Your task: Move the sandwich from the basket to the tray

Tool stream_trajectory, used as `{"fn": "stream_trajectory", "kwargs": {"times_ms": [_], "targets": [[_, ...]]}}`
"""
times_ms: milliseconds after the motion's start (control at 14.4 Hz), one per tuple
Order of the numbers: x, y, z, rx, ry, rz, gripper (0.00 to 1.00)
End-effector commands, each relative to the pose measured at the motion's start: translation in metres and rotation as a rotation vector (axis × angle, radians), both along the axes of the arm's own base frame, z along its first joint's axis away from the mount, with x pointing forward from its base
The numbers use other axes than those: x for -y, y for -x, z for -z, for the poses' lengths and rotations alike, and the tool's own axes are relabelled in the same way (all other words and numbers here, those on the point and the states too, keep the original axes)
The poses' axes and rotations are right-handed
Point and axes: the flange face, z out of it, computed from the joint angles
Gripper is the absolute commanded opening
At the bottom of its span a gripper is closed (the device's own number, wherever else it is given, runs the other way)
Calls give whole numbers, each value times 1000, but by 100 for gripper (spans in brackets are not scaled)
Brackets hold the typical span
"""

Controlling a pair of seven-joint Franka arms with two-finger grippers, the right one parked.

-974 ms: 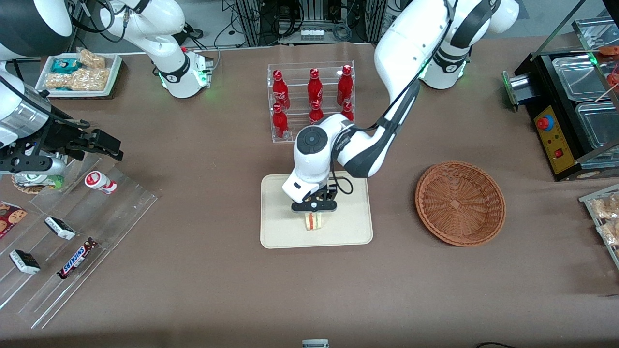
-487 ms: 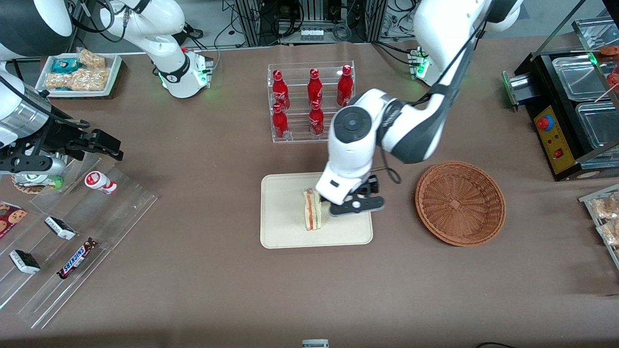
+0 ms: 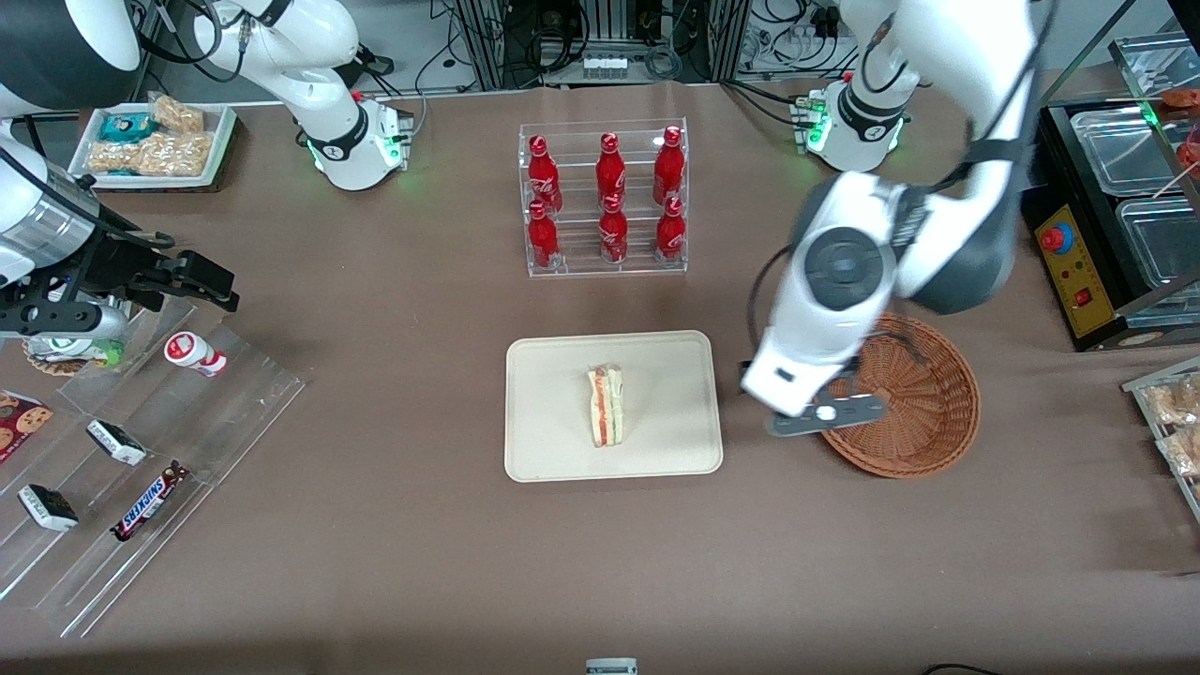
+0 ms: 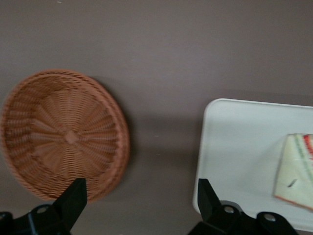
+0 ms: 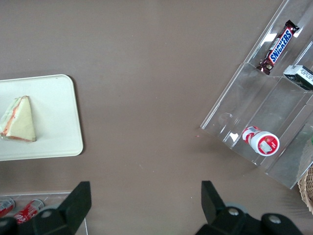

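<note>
Triangular clear-wrapped white-bread sandwich lies on flat cream rectangular tray. Gripper hangs over round reddish-brown wicker basket rim, jaws spread, empty.

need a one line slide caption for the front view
Sandwich delivered onto the cream tray; the open gripper hangs above the empty wicker basket's edge.

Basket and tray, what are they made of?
The basket looks like woven wicker, reddish-brown and matte: strands spiral out from its centre. The tray looks like smooth cream plastic or fibre, hard to say which; its rim is rounded and even. The sandwich lies on it. The open claw hovers at the basket's edge.
</note>
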Motion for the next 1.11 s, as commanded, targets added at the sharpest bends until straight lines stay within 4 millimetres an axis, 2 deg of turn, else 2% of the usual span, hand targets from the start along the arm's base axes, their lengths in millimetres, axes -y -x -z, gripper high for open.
{"fn": "stream_trajectory", "kwargs": {"times_ms": [0, 139, 278, 417, 557, 696, 835, 1043], "targets": [[-53, 29, -25, -23, 11, 48, 100], [-90, 34, -35, -30, 20, 80, 100], [-118, 39, -51, -49, 43, 100, 100], [-149, 48, -81, -46, 76, 154, 100], [-160, 57, -108, -61, 90, 234, 100], [-171, 58, -135, -45, 90, 254, 100], [-198, 57, -162, -4, 99, 247, 100], [-230, 72, -177, -55, 162, 203, 100]]}}
